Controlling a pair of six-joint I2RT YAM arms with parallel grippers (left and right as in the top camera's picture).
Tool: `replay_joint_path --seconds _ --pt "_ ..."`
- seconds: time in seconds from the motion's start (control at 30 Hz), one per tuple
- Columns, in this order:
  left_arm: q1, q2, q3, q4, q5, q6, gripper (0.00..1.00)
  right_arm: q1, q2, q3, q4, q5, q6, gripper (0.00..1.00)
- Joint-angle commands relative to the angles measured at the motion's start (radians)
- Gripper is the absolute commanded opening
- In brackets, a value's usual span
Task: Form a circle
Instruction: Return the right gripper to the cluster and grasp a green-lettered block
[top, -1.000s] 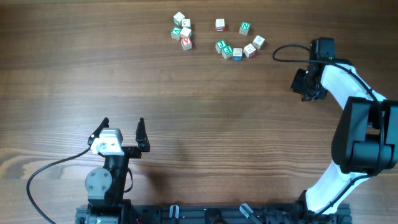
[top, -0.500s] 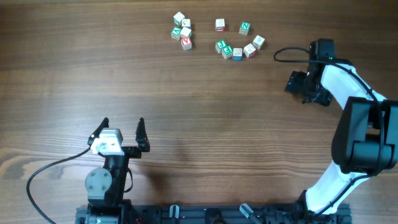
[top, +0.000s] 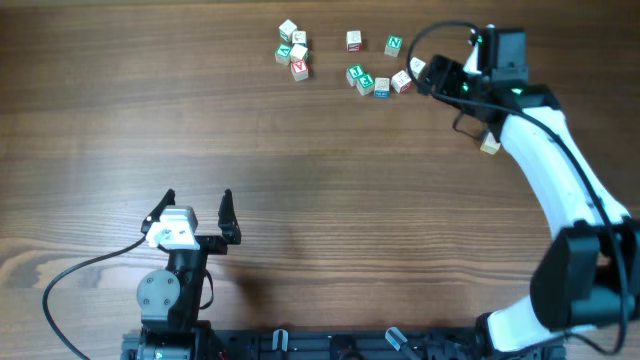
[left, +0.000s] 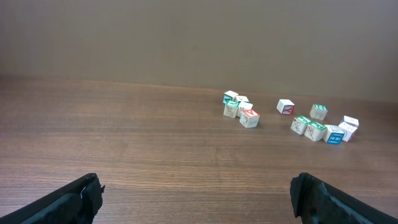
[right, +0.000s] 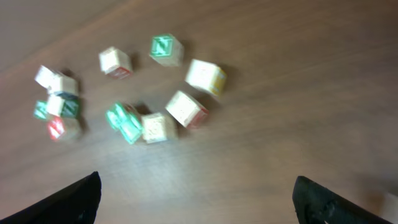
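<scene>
Robotics lab test station. Indicated by: wood-grain worktop (top: 320, 200), cabled left arm (top: 170, 285) and right arm (top: 560, 172) mounted at one edge, plain wall (left: 186, 37), lettered blocks (top: 381, 87).

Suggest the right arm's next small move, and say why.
Probably lower the open right gripper onto the cream block nearest it and close. The blocks sit in a rough ring, and that block lies just ahead of the empty fingers.

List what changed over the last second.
The right gripper opened, leaving one block where it had been, then swung toward the far group of blocks. That group and the open left gripper did not move.
</scene>
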Motion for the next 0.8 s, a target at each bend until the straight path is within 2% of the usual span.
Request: replay_joint_path --seconds 0.0,0.07,0.17,0.33,0.47,0.67,0.77 --pt "-0.005 -0.008 -0.007 -0.001 0.016 -0.006 1.00 0.027 0.167 0.122 0.030 -0.144 0.041 0.99" --pt "-0.005 -0.008 -0.007 -0.001 0.016 -0.006 1.00 0.054 0.276 0.294 -0.026 -0.171 -0.024 0.99" --pt "-0.005 -0.008 -0.007 -0.001 0.016 -0.006 1.00 0.108 0.447 0.581 -0.157 -0.158 -0.285 0.99" --pt "-0.005 -0.008 -0.007 -0.001 0.016 -0.006 1.00 0.166 0.546 0.631 -0.166 -0.151 -0.538 0.99" --pt "-0.005 -0.008 -0.007 -0.001 0.016 -0.006 1.00 0.205 0.607 0.631 -0.132 -0.056 -0.548 0.98" --pt "-0.005 -0.008 -0.007 -0.001 0.016 -0.006 1.00 0.219 0.657 0.629 -0.077 -0.035 -0.542 0.80" --pt "-0.005 -0.008 -0.007 -0.001 0.016 -0.006 1.00 0.219 0.692 0.630 -0.046 0.012 -0.523 0.75"
